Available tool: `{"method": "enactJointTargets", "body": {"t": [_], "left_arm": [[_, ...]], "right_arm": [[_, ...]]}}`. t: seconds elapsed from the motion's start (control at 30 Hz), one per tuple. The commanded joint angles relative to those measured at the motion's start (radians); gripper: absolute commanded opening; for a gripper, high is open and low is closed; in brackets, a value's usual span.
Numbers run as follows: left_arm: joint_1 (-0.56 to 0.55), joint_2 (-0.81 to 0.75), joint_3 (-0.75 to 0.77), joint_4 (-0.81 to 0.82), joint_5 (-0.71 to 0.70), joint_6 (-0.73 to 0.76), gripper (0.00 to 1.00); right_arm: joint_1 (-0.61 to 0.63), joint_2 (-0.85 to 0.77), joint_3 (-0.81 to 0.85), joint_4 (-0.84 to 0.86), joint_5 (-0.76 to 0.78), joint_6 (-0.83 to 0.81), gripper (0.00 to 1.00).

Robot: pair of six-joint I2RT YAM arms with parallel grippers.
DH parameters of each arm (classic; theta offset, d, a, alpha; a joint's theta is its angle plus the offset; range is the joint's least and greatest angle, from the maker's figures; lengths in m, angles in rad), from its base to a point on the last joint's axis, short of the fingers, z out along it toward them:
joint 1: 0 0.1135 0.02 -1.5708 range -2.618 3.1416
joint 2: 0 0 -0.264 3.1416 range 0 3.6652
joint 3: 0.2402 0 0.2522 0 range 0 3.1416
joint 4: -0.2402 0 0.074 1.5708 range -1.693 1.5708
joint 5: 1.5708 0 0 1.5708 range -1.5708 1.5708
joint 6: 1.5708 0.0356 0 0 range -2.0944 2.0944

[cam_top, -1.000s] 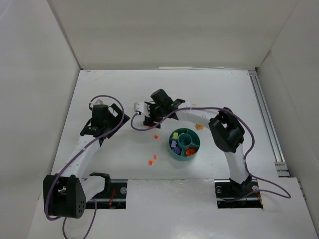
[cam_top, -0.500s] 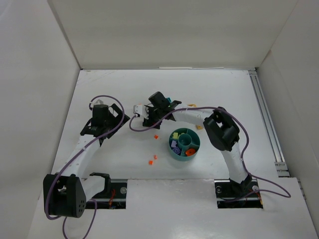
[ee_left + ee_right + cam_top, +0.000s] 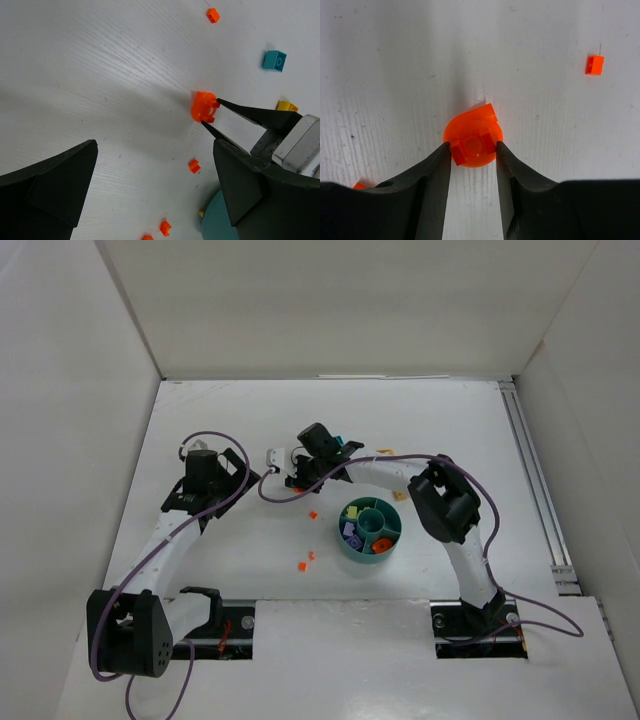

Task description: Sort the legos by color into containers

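Now the right gripper (image 3: 473, 150) is clenched on a rounded orange lego (image 3: 473, 137); its two fingers press the piece from both sides, very low over the counter (image 3: 395, 60); I cannot tell whether the piece rests on the surface or hangs just above it. From the top view, the left gripper (image 3: 154, 147) hangs well apart on the left side; its jaws are spread wide and it is grasping nothing. The teal dish (image 3: 350, 546) stands near the held piece, to the right and closer to the arm bases; purple and orange pieces lie in its sections. Some legos are loose on the counter: a small orange brick (image 3: 594, 65) near the held piece; a teal brick (image 3: 274, 60); a yellow brick (image 3: 286, 105), partly hidden behind the right gripper; a few tiny orange bits (image 3: 193, 165) near the dish.
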Motion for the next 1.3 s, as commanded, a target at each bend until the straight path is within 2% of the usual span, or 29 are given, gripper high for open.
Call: {"method": "enactJointTargets", "body": {"t": [0.0,0.27,0.47,0.63,0.83,0.87,0.97,1.1,1.27], "left_arm": [[0.003,-0.002,-0.013,0.024,-0.002,0.015,1.00],[0.003,-0.002,-0.013,0.024,-0.002,0.015,1.00],[0.003,-0.002,-0.004,0.024,-0.002,0.015,1.00],[0.003,-0.002,-0.004,0.024,0.007,0.015,1.00],[0.003,-0.020,-0.013,0.044,0.036,0.015,1.00],[0.003,-0.020,-0.013,0.044,0.036,0.015,1.00],[0.003,-0.031,-0.022,0.055,0.060,0.024,1.00],[0.003,-0.049,-0.031,0.076,0.080,0.024,1.00],[-0.007,-0.071,-0.031,0.076,0.080,0.024,0.99]], "right_arm": [[0.008,-0.049,0.012,0.017,-0.022,0.007,0.38],[0.008,-0.081,0.002,0.028,-0.041,0.007,0.34],[0.008,-0.238,-0.064,0.063,-0.050,0.025,0.34],[0.008,-0.416,-0.193,0.100,-0.050,0.083,0.34],[0.008,-0.751,-0.448,0.148,-0.016,0.169,0.34],[0.008,-0.851,-0.531,0.163,-0.007,0.203,0.34],[0.008,-1.007,-0.686,0.163,0.039,0.261,0.35],[0.008,-1.338,-0.876,0.163,0.076,0.396,0.36],[0.008,-1.563,-1.045,0.135,0.106,0.499,0.39]]}}
